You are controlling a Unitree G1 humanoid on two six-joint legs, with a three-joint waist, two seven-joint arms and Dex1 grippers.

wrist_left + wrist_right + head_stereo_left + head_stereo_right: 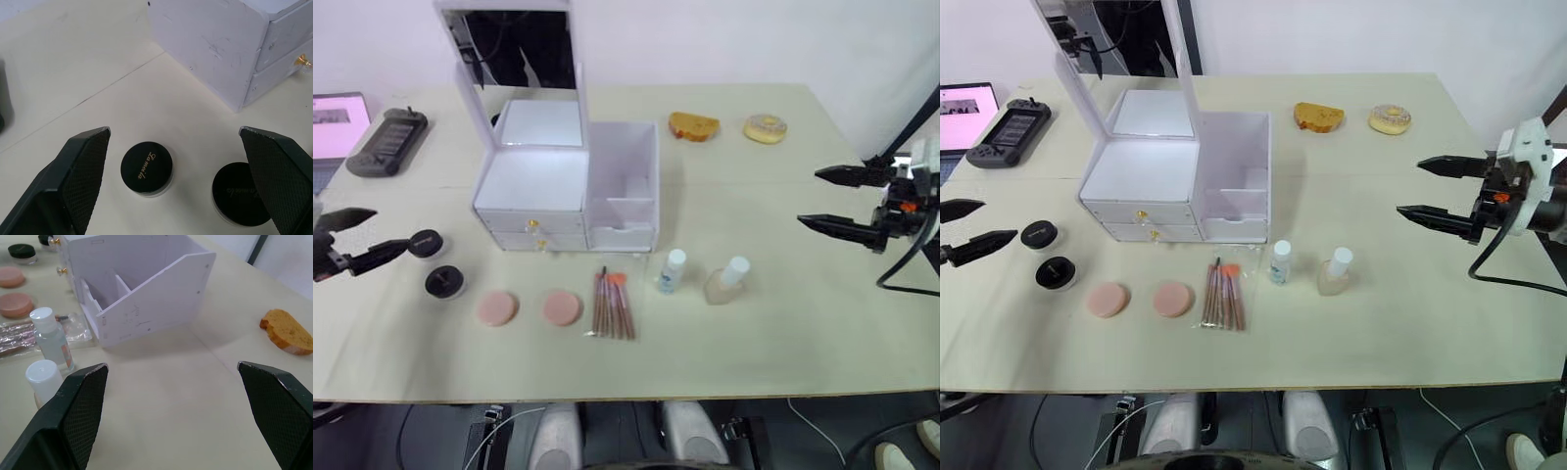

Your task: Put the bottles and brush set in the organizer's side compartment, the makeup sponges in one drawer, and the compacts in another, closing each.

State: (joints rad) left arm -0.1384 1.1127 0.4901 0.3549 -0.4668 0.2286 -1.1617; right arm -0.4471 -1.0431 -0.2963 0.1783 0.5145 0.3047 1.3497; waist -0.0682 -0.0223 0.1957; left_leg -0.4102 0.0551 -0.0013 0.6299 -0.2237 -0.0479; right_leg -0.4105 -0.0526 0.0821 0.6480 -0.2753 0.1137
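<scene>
— So, where do your hands stand?

— My left gripper (367,238) hovers at the table's (783,323) nine o'clock edge, fingers wide apart and empty. In the left wrist view, one black compact (147,168) lies between my fingertips and a second compact (241,193) sits by the far finger. My right gripper (827,199) hangs over the three o'clock side, fingers spread too, holding nothing.

— And the organizer?

— The white organizer (566,186) sits toward twelve o'clock of centre, its mirror lid (514,69) raised. Both drawers (530,232) look shut, gold knobs facing me. Its open side compartment (625,201) lies at the organizer's three o'clock.

— The rest of the task things?

— All along the six o'clock side of the organizer. Two pink makeup sponges (496,308) lie apart from each other, at the compacts' four o'clock. The brush set (612,305) in its clear sleeve lies flat below the side compartment. At its three o'clock stand a small clear bottle (672,271) and a squat bottle (727,280), both upright with white caps, near each other.

— Anything else about?

— A slice of bread (693,126) and a doughnut (765,128) toward one o'clock, and a black handheld console (386,141) beside a laptop (335,127) at ten o'clock.
</scene>
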